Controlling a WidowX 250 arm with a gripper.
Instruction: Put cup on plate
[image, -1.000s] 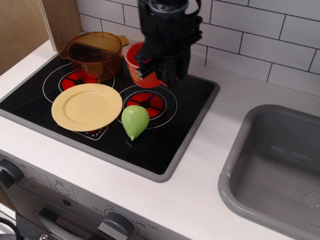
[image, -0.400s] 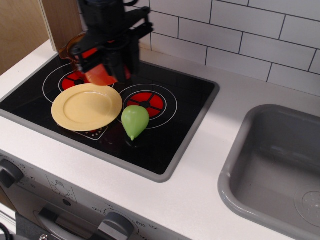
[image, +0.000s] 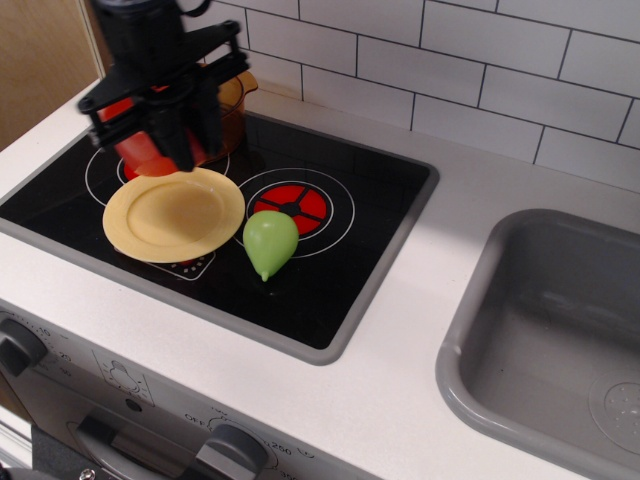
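pincer (image: 160, 125) clamped on the cup (image: 138, 150), upper left, above the plate's (image: 172, 214) far rim; lowering and release remain

1 cup (image: 138, 152), 1 plate (image: 173, 214), 1 pot (image: 228, 108), 1 green pear toy (image: 269, 241).

A black robot gripper (image: 160, 125) hangs over the far edge of a round pale-yellow plastic plate (image: 174, 213), its jaws closed around a red-orange plastic cup (image: 137, 150), most of which is hidden behind the fingers. The plate lies on a black glass stove top (image: 330, 250) with red burner rings. A green pear-shaped toy (image: 269, 241) lies just beside the plate's right rim. An amber see-through pot (image: 232, 105) stands behind the gripper. A grey sink (image: 545, 340) sits to the right.
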